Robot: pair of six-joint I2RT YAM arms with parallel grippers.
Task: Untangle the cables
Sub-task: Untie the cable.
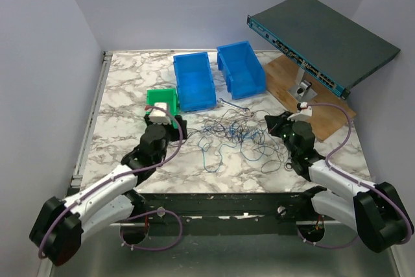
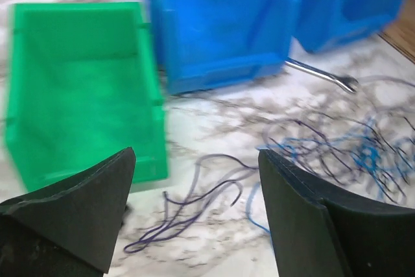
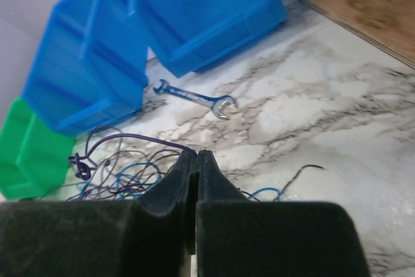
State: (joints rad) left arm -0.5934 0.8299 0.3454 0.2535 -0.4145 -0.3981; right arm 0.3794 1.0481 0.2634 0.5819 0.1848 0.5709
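Cables (image 1: 237, 135) – tangle on worktop (image 1: 123, 89), just near side of wrench (image 1: 232, 104). Right jaws together, clamped on dark strand (image 3: 139, 137); left jaws apart, empty, left of wrench. Suggest: anchor right pinch, left grabs separate loop – pull slow, sideways.

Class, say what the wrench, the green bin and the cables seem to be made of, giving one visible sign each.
Wrench: metal, probably steel; bright silver sheen.
Green bin: moulded plastic, likely; uniform colour, smooth slightly glossy walls.
Cables: thin wires in blue and dark coating, probably plastic-insulated; they curl freely.
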